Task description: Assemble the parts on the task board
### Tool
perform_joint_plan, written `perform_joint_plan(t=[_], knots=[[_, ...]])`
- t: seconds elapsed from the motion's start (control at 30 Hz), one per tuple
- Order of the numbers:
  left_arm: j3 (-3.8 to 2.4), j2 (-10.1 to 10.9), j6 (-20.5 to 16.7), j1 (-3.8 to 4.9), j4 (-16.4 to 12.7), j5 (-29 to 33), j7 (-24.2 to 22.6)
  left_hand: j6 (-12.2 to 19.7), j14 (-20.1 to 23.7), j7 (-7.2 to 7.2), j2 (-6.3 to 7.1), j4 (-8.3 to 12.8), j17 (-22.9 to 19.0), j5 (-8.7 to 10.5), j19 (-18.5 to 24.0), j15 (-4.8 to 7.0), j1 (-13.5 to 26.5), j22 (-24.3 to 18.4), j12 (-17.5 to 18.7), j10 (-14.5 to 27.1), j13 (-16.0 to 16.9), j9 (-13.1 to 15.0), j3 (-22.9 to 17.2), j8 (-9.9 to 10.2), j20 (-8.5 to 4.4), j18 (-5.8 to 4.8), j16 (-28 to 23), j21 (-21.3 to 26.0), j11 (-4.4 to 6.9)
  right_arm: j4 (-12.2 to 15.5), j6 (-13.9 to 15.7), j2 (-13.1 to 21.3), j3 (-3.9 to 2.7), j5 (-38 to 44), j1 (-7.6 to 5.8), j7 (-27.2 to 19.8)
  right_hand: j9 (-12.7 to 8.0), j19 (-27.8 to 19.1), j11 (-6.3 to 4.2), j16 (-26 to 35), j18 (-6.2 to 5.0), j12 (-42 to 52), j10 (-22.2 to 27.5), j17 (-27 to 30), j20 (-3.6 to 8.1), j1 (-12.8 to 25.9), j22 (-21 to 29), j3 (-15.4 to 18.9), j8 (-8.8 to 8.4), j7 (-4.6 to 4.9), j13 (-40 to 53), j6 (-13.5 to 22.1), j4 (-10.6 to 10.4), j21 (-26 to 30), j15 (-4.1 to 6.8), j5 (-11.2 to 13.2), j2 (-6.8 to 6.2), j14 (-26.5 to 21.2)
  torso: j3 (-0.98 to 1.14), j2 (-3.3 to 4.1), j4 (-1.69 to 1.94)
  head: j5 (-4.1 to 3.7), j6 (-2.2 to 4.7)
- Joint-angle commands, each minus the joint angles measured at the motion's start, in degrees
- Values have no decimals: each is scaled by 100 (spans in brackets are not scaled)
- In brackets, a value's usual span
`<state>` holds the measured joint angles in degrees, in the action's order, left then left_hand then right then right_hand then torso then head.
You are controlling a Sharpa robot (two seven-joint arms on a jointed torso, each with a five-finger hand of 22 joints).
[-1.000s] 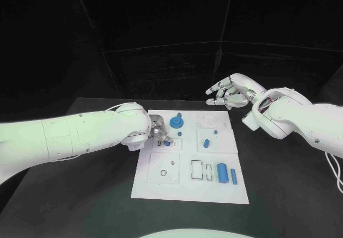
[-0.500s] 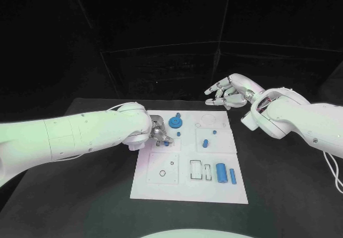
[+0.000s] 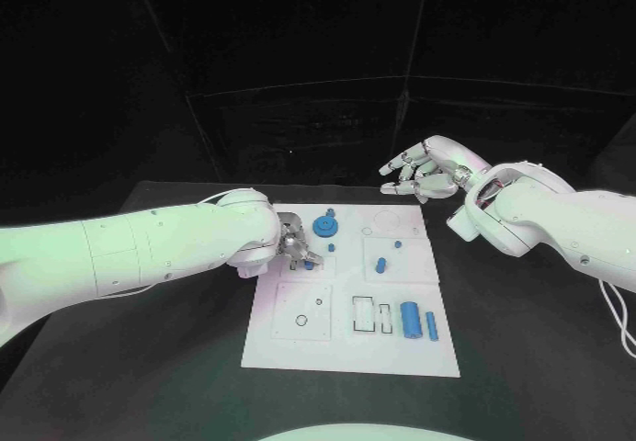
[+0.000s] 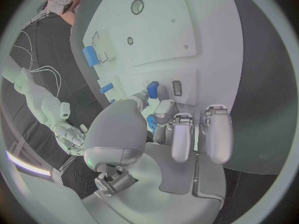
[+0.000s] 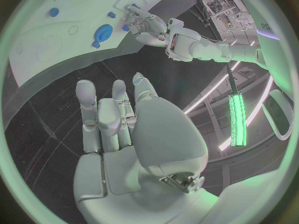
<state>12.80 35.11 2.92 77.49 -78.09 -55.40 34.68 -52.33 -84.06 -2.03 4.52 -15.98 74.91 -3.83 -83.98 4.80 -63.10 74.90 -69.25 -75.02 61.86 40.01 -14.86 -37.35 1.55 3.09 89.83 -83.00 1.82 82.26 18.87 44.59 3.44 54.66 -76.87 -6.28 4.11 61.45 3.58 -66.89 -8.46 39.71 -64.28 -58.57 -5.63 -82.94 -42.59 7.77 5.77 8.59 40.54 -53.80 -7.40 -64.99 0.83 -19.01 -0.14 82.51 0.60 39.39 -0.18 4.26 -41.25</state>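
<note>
Black table (image 3: 159, 367) under dark walls, with the white board (image 3: 347, 344) lying flat in its middle. On the board, recesses are cut: a square plate with small holes at the near left, rectangular slots beside it, and a faint ring at the far right corner. Blue parts sit across it: a round gear (image 3: 327, 227) at the far side, a small peg (image 3: 380, 266) toward the right, a thick cylinder (image 3: 411, 319) and a thin bar (image 3: 432, 326) side by side near the right edge. The left hand (image 3: 294, 245) is low over the board's left part, just beside the gear; its fingers are drawn together round a small blue piece (image 4: 151, 89), pinched at the fingertips above a slot, as the left wrist view shows. Whether that piece touches the board cannot be told. The right hand (image 3: 425, 170) hangs beyond the board's far right corner, well apart from the parts, fingers loosely spread and holding nothing; the right wrist view shows its fingers (image 5: 115, 104) straight and apart over dark floor past the table's edge. A green light strip (image 5: 236, 119) glows in the room behind. No writing can be read on the board or the arms.
</note>
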Motion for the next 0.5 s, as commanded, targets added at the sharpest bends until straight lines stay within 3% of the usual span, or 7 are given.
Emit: perform_joint_plan(t=[0.03, 0.3, 0.5], knots=[[12, 30, 47, -13, -1, 9, 111, -57, -594, 3, 36, -57, 1509, 28, -220, 36, 158, 538, -42, -53, 16, 13, 271, -25, -38, -81, 17, -23, 5, 11, -26, 5, -5, -19, -14, -16, 3, -13, -4, 30, -66, -13, -18, 14, -4, 1, 17, 35, 31, 11, -15, 49, -16, 48, -13, 43, 25, -15, -4, -2, -3, 6, 4], [-3, 174, -58, -4, -143, 18, 95, -73, -594, 31, -15, -77, 1509, 106, -228, 61, 428, 561, -80, -77, 51, 37, 865, -42, -62, -84, 17, -28, 31, 7, -22, 11, -5, -19, -14, -7, 3, -16, -2, 43, -68, -7, -19, 21, -5, 23, 31, 61, 33, 12, -22, 53, -37, 62, -14, 49, 20, -16, -2, -3, 0, 0, 14], [-234, 302, -135, 0, -267, 94, 51, -78, -594, 38, -50, -74, 1509, 105, -221, 67, 445, 542, -66, -67, 31, 46, 941, -52, -68, -79, 17, -13, 37, -3, -4, 19, -5, -19, -14, 7, 3, -31, -2, 60, -73, -6, -19, 42, -6, 26, 59, 64, 33, 13, -24, 54, -43, 79, -15, 45, 25, -21, -14, 4, -16, -9, 19]])
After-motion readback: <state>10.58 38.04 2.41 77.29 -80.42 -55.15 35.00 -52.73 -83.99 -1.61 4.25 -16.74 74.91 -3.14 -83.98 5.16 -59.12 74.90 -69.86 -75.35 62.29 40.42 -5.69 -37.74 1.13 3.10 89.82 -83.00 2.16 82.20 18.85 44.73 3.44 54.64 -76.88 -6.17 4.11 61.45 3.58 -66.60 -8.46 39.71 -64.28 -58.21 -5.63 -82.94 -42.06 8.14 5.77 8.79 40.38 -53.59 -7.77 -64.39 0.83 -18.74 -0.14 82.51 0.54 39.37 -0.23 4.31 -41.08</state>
